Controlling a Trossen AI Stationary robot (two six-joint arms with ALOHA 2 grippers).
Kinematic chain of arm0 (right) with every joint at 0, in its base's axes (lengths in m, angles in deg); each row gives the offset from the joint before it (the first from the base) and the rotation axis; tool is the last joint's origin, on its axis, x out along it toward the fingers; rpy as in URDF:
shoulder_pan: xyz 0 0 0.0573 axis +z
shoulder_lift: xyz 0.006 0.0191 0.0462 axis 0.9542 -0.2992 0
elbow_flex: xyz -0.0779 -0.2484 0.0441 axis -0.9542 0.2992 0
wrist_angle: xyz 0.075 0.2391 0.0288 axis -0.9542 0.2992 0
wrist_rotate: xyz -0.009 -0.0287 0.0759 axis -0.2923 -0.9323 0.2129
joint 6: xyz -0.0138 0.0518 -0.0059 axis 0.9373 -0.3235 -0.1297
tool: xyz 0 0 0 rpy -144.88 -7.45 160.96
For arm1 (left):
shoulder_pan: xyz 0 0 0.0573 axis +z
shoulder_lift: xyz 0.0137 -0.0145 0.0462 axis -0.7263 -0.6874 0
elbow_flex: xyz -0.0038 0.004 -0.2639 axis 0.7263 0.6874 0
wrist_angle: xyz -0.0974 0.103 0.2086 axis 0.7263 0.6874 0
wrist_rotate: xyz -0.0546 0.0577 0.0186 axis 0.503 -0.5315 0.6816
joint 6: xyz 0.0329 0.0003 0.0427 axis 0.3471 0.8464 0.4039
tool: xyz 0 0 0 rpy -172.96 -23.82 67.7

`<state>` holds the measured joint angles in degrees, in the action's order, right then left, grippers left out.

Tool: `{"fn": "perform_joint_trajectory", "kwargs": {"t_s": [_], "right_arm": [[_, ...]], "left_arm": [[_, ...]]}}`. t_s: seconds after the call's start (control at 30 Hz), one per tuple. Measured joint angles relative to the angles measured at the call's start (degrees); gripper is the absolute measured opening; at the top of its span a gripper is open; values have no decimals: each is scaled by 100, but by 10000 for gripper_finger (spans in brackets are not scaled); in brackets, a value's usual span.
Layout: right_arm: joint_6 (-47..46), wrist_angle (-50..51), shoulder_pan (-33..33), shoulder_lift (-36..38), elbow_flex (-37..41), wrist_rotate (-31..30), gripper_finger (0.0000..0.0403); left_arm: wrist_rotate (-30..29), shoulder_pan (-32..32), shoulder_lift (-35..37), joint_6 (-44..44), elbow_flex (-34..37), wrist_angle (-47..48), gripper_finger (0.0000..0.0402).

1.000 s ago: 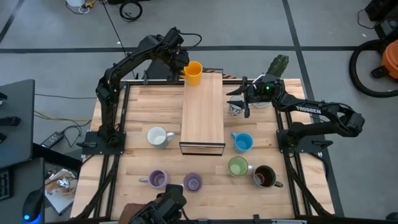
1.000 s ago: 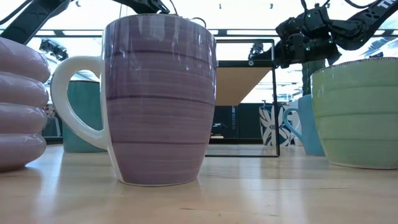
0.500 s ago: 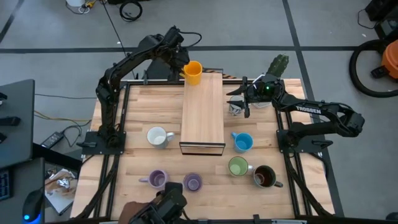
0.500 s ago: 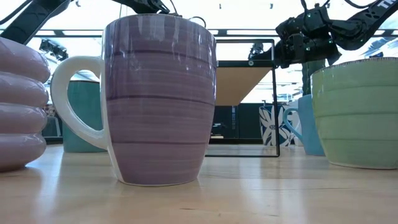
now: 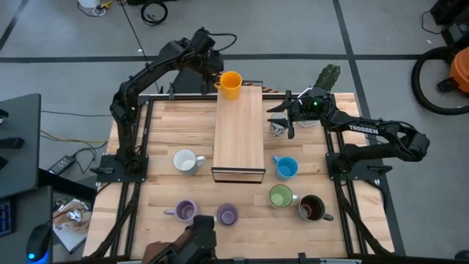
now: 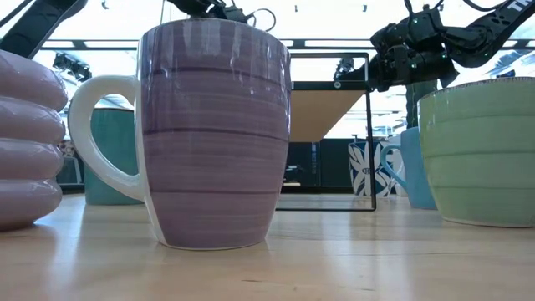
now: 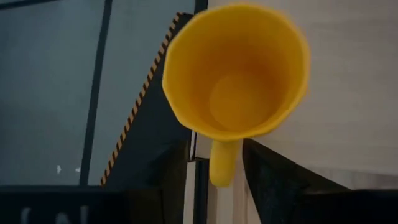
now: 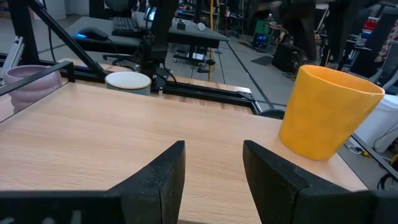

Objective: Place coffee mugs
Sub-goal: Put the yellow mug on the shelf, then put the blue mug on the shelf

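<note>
Left gripper has let go of orange mug's handle at the far end of the wooden riser.

The right gripper hovers open above the patterned white mug, beside the riser. The glossy, empty orange mug looks tilted, apparently already set down. Seven mugs remain on the table: white, blue, green, dark brown, two purple, so the task appears barely begun.

A robotics lab or workshop, judging by the grey concrete floor with loose cables and a vacuum cleaner off one side. Black metal framing round a wooden table, and desks with a keyboard and mouse behind.
</note>
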<state>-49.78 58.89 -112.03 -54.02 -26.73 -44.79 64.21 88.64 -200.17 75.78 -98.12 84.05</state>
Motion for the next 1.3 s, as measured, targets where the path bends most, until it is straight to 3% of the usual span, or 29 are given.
{"fn": "perform_joint_trajectory", "kwargs": {"t_s": [0.2, 0.37, 0.47, 0.57, 0.67, 0.97, 1.17, 1.3], "right_arm": [[0, 0, 0, 2, 0, 0, 167], [0, 25, 0, 0, 0, 0, 167], [21, 109, -11, 0, 0, 0, 167], [53, 137, -75, 0, 0, 0, 167], [55, 138, -147, 0, 0, 0, 167], [68, 142, -201, 0, 0, 0, 167], [13, 108, -199, 1, 0, -55, 167], [-417, 28, -119, 1, -1, -548, 167]], "left_arm": [[-46, -19, 491, -111, 0, 4, 197], [59, -69, 1028, -490, 0, -5, 195], [479, -82, 1277, -996, 5, 124, 188], [1422, -109, 1394, -1378, 220, 283, 180], [1912, -204, 1624, -1517, 1022, 102, 170], [1836, -390, 2812, -1958, 4270, -2404, 143], [1833, -363, 3653, -2390, 5677, -4184, 142], [1833, -369, 4138, -2614, 6602, -5316, 142]]}}
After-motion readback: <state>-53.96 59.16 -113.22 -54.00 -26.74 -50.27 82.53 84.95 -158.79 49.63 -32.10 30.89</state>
